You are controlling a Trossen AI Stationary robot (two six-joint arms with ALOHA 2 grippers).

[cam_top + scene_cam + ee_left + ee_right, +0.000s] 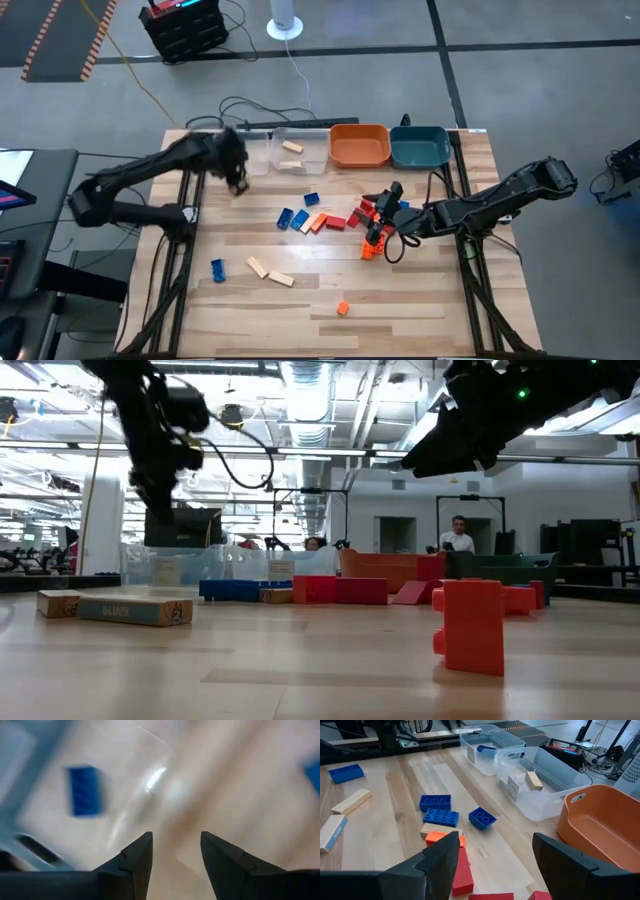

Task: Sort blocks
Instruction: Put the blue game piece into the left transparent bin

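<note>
My left gripper (176, 851), jaws parted and empty, moves fast over the table just in front of the far-left clear plastic bin (100, 785); a small blue block (83, 790) lies inside.

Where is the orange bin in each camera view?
High view: orange bin at the table's far edge, centre.
Low view: background, just right of centre.
Left wrist view: not in it.
Right wrist view: right edge.
Shared landmark: the clear bin beside it.

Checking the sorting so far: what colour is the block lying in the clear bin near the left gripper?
Blue, seen best in the left wrist view.
</note>
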